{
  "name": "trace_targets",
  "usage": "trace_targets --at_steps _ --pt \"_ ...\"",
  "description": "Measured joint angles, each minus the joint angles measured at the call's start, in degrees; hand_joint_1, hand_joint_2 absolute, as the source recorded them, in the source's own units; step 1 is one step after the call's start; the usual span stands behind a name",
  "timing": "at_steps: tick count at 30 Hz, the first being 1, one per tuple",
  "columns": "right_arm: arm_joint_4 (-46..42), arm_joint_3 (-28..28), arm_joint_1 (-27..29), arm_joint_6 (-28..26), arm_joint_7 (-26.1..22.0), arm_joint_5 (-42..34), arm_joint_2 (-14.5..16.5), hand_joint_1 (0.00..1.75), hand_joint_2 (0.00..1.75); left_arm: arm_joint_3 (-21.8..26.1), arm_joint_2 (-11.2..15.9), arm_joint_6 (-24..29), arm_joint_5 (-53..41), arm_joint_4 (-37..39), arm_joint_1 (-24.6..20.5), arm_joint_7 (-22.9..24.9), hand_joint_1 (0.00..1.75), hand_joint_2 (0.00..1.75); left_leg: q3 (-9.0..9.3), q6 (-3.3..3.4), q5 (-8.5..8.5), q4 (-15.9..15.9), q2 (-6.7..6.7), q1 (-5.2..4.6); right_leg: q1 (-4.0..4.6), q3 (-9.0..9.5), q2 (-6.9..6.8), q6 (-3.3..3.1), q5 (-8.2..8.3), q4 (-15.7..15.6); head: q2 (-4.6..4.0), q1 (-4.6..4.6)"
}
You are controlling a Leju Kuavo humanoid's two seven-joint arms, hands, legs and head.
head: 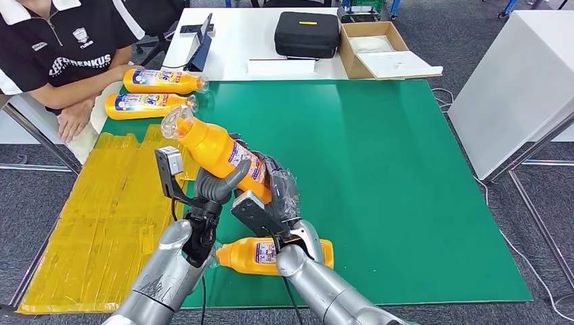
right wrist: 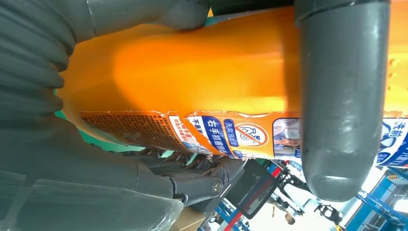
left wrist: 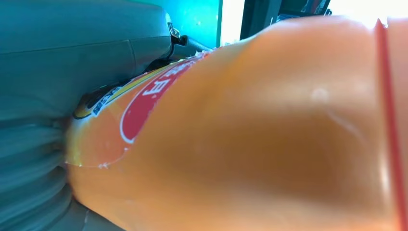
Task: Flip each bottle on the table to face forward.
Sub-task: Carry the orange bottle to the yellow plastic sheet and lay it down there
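1. Both hands are on one orange bottle [head: 220, 150] raised above the green mat [head: 379, 189]; the left hand [head: 213, 188] grips it from the near-left side with its thumb curled up against the body; the right hand [head: 274, 193] wraps its dark fingers around the lower part near the base.
2. That held bottle is tilted, its clear cap end pointing up and away to the left, its label partly turned toward the robot; in the left wrist view the orange body [left wrist: 250, 134] sits right against the grey hand [left wrist: 57, 62]; in the right wrist view a thick grey thumb [right wrist: 339, 96] lies across the bottle [right wrist: 192, 72] and over the blue-and-white label.
3. Another orange bottle [head: 271, 256] lies on its side at the near edge of the mat, partly behind the right forearm, label up.
4. Two more bottles lie side by side at the far-left corner: the farther one [head: 162, 80] and the nearer one [head: 149, 105], caps pointing right.
5. A person [head: 64, 51] in a black and white shirt sits beside that corner; yellow sheeting [head: 101, 217] covers the table left of the mat.
6. On the white table beyond are a black case [head: 306, 34] and an open cardboard box [head: 379, 49].
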Motion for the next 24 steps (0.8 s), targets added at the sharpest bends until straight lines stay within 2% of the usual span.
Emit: trace_targets --at_steps 6,7,10,11,13,14,16,18,21,24 --pt "0.27 0.25 -0.19 0.04 0.03 -0.64 0.0 1.75 1.75 0.05 -0.02 0.12 0.42 0.24 -0.04 -0.4 1.75 1.75 0.0 0.0 0.0 0.0 0.0 0.0 0.0 0.0 0.0 0.0 0.0 0.0 0.0 0.01" --pt "0.36 0.38 -0.27 0.05 0.05 -0.95 0.0 1.66 1.75 0.06 -0.02 0.22 0.52 0.35 -0.04 -0.57 1.75 1.75 0.0 0.0 0.0 0.0 0.0 0.0 0.0 0.0 0.0 0.0 0.0 0.0 0.0 0.01" --pt "0.78 1.35 -0.64 -0.04 0.09 -2.63 0.0 0.38 1.75 0.11 -0.02 0.76 0.9 0.66 -0.08 -1.16 1.75 1.75 0.0 0.0 0.0 0.0 0.0 0.0 0.0 0.0 0.0 0.0 0.0 0.0 0.01 0.0" --pt "0.97 1.87 -0.75 -0.14 0.03 -3.26 0.01 0.02 1.75 0.14 -0.02 0.95 1.01 0.73 -0.13 -1.37 1.75 1.75 0.0 0.0 0.0 0.0 0.0 0.0 0.0 0.0 0.0 0.0 0.0 0.0 0.01 0.0" --pt "1.09 2.75 -0.48 -1.11 -0.61 -3.05 -0.03 0.0 1.75 0.23 0.03 2.62 -0.06 0.78 -0.29 -2.73 1.75 1.75 -0.01 0.0 0.0 0.0 -0.01 0.01 0.0 0.02 0.0 0.0 0.0 0.01 0.01 0.0" --pt "-0.41 2.5 0.7 -1.79 -0.69 -0.8 -0.38 0.0 1.75 0.31 0.28 5.21 -2.52 0.41 -0.2 -4.42 1.75 1.75 -0.01 0.0 0.0 -0.01 -0.05 0.04 0.0 0.05 -0.01 0.0 0.0 0.01 0.01 -0.01" --pt "-9.36 0.35 6.28 -1.3 1.12 8.34 -2.53 0.0 1.75 0.97 1.11 13.83 -10.6 -1.33 0.46 -8.1 1.75 1.75 -0.03 -0.01 -0.02 -0.01 -0.14 0.09 0.01 0.1 -0.05 -0.02 -0.03 0.02 0.0 0.01" --pt "-23.06 -2.85 14.19 1.97 4.59 17.69 -5.93 0.0 1.75 2.9 2.27 20.33 -16.85 -3.47 1.43 -9.56 1.75 1.75 -0.09 -0.06 -0.07 -0.01 -0.2 0.11 -0.01 0.09 -0.08 -0.03 -0.06 0.01 0.0 0.01" --pt "-38.72 -7.24 23.05 3.79 5.7 22.19 -9.9 0.0 1.75 6.76 3.72 21.11 -19.25 -5.14 3.14 -10.2 1.75 1.75 -0.17 -0.09 -0.11 -0.02 -0.25 0.08 0.0 -0.06 -0.09 -0.06 -0.11 -0.01 0.0 0.0" --pt "-48.07 -9.73 28.36 2.74 3.94 21.76 -12.51 0.0 1.75 8.96 4.25 21.44 -20.13 -5.75 4.75 -11.31 1.75 1.75 -0.18 -0.09 -0.14 -0.03 -0.22 0.04 -0.01 -0.09 -0.06 -0.06 -0.11 -0.02 0.0 0.02"
